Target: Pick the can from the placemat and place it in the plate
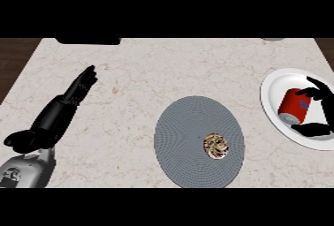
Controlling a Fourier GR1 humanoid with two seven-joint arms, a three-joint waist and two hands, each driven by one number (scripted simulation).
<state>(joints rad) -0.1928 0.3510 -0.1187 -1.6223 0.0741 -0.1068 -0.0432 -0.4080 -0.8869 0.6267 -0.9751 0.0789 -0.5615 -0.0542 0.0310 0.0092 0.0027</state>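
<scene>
- Head view looks steeply down on a pale marbled counter [130, 79], with dark floor showing at its upper corners.
- A red can [295, 105] with a silver end lies on its side inside the white plate [277, 84] at the right edge, its silver end pointing toward the lower edge of the view.
- The right hand [318, 128] is at the can: black fingers [320, 90] curl over its upper side and the thumb sits just below its silver end, but the hand is open beside the can.
- The round grey placemat [195, 132] lies in the middle of the counter, apart from the plate, and a small brown-and-cream patterned round item [216, 145], too small to identify, rests on its lower right part.
- The left hand [81, 86] is at the left, over the counter, its fingers straight and held together, pointing toward the upper edge, touching nothing; its grey forearm [26, 170] enters from the lower left.
- A dark object [88, 40] sits at the counter's far edge.
</scene>
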